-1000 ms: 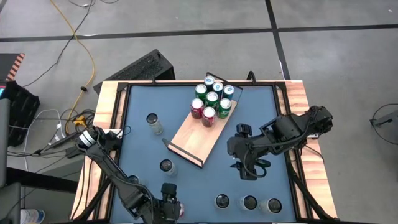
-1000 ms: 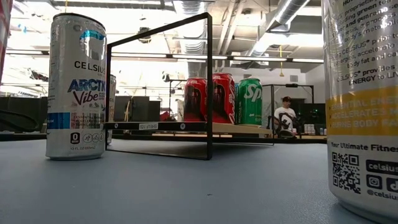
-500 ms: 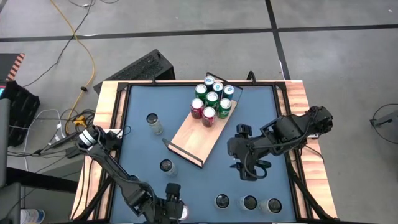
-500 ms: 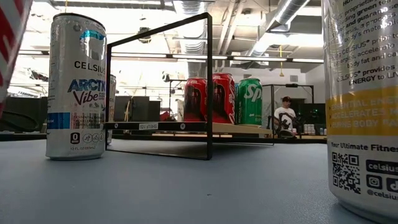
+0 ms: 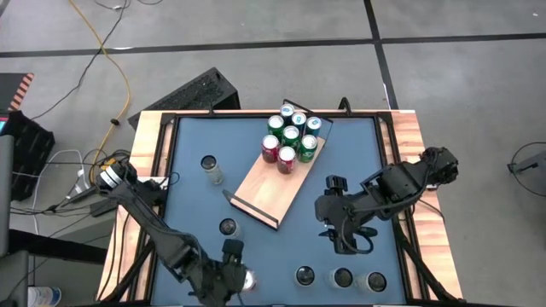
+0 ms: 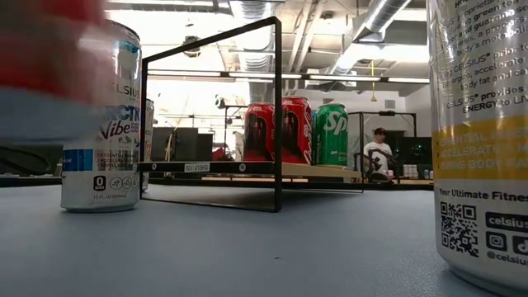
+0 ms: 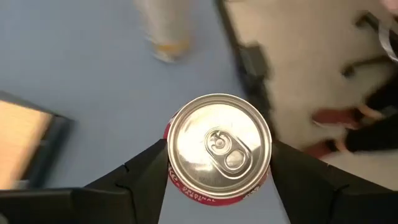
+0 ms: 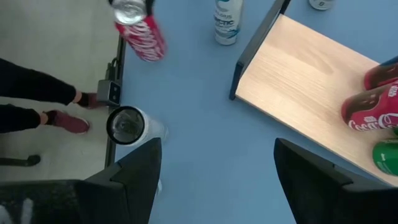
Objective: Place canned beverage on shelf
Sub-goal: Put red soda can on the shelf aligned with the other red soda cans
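- Left end effector (image 5: 235, 280): seen in the high view at the near edge of the tabletop (image 5: 196, 205), left of centre. In the left wrist view its two dark fingers (image 7: 146, 171) are pressed against opposite sides of a red can (image 7: 217, 147), which is thus grasped upright, its silver lid facing the camera.
- Red can: shown in the right wrist view (image 8: 140, 26) as tilted and clear of the blue surface; in the low view it appears only as a blurred red-and-white shape (image 6: 58, 70) at upper left.
- Right end effector (image 5: 341, 239): located over the right part of the tabletop, near the shelf's front end. Its fingers (image 8: 134, 171) are spread apart, with nothing held between them.
- Shelf (image 5: 273, 183): a light-wood board laid diagonally at the middle of the tabletop, with a dark lip at its near end and a thin black wire rail (image 6: 276, 115).
- Shelved cans (image 5: 290, 136): a cluster of red, green and silver-blue cans is grouped at the far end of the shelf; the near part of the board is bare.
- Loose silver cans: three stand left of the shelf (image 5: 209, 166) (image 5: 228, 228), and three are lined along the near edge at right (image 5: 341, 278).
- Background: a seated person (image 6: 379, 155) is visible in the room beyond the tabletop in the low view.
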Available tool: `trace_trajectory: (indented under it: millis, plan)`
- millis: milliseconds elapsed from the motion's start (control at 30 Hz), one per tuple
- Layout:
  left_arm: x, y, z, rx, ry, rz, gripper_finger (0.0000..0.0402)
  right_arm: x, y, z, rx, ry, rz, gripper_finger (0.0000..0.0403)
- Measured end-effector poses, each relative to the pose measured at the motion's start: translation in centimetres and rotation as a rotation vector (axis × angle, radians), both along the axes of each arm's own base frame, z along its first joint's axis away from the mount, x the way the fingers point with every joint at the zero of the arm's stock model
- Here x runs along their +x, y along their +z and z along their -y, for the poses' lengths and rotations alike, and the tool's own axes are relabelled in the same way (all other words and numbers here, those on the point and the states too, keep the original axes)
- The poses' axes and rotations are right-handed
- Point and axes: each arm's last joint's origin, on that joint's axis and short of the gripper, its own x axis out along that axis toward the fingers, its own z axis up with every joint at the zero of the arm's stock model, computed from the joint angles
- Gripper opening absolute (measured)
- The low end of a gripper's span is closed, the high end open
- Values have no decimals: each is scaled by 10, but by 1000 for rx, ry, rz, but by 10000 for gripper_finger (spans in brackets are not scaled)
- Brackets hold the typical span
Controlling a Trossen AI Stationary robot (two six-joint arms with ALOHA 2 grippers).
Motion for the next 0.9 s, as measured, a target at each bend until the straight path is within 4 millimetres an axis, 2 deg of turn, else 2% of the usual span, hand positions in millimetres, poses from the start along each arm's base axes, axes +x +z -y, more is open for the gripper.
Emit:
trace_trajectory:
  millis: [200,367,600,700,900]
  plan:
    - [11,3,-16,24,4,13,237,0,0,-1,0,-1,0,295]
    - [21,16,-21,-3,-88,39,237,-2,0,-3,-1,4,-2,295]
    - [36,61,-37,-13,-180,142,236,-7,0,-8,-17,25,-5,295]
    - [40,81,-50,26,-183,152,236,-11,0,-7,-62,-18,-8,295]
    - [43,121,-82,104,-181,179,236,-33,9,-3,-86,-110,16,295]
